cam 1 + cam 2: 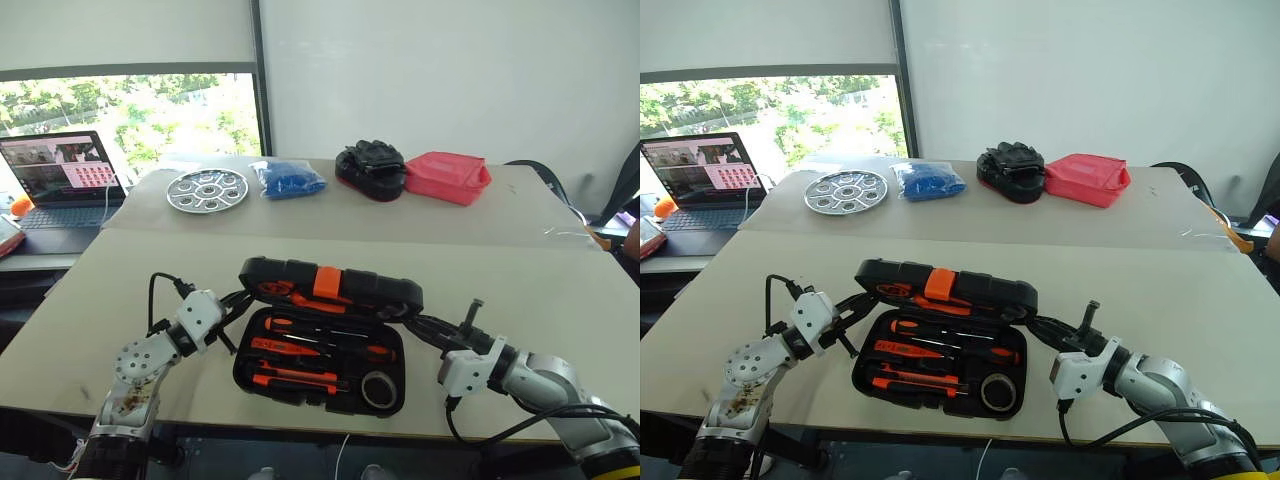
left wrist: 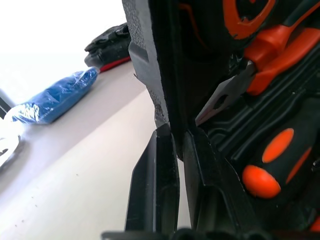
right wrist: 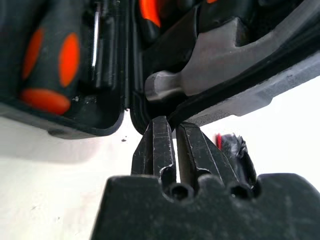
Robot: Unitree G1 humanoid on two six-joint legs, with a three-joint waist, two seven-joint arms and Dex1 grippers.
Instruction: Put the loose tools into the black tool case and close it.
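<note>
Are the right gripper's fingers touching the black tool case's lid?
Touching: in the right wrist view, the fingers press against the black plastic hinged tool case lid's edge.

White wall (image 1: pixel 450 70), bright window (image 1: pixel 130 115) at left, beige tables (image 1: pixel 560 300)

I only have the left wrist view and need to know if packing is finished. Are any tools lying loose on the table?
Observer: None that I can see on the table. The tape roll sits in the black tool case.
Operator: Is the lid down?
Observer: No, the lid stands partly raised, with the orange latch on top.
Operator: Where's the other arm?
Observer: The right gripper is at the lid's right end, shut.
</note>
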